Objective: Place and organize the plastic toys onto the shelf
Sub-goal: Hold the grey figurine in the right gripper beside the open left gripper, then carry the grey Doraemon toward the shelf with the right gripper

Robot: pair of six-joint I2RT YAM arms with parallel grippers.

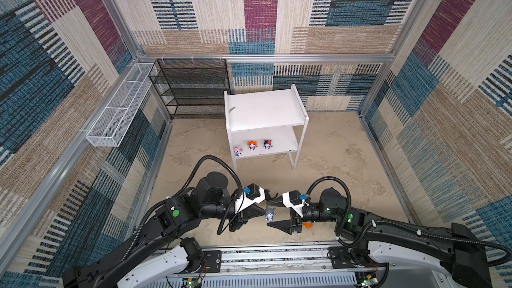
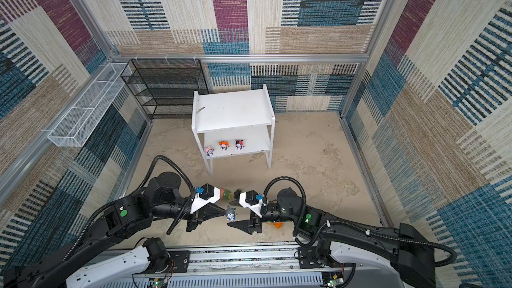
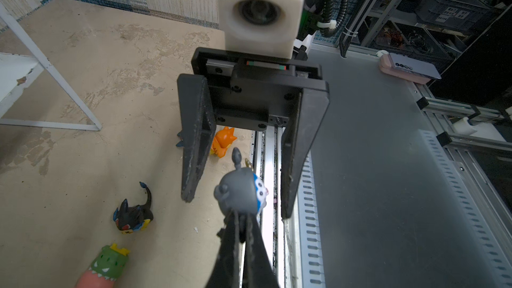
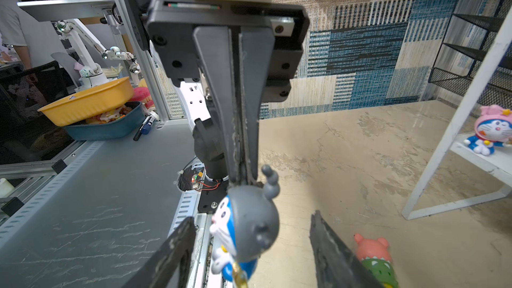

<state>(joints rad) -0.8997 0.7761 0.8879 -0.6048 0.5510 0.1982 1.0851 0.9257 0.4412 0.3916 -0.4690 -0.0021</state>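
Holding anything, Ana, that left end effector (image 4: 243,178)?

Yes, Tom. Its jaws are pressed together on the top of the grey-hooded figurine (image 1: 269,214), a tiny blue-and-white cat. That puts the toy at the near middle of the bench (image 1: 346,162), between the two arms.

And the right end effector (image 3: 237,206)?

Parted, with nothing in it. It faces the left one, one finger on each side of that same toy. In the wrist views there is a gap between each finger and the toy.

Where is the shelf (image 1: 266,109)?

Toward the far side of the bench, about the middle, well apart from both arms. On its lower board three tiny toys stand upright in a row near the front edge. A pink-hooded figurine (image 1: 237,150) is at the left, an orange-hooded figurine (image 1: 251,145) is beside it, and a black-and-red-hooded figurine (image 1: 267,144) is to the right.

Any toys on the bench itself?

Three that I can make out. An orange toy (image 3: 223,141) sits near the front edge, under the right wrist. A black-hooded toy (image 3: 133,216) and a pink-and-green toy (image 3: 106,265) lie just on the far side of the two end effectors, close together. The pink-and-green toy is more to the left.
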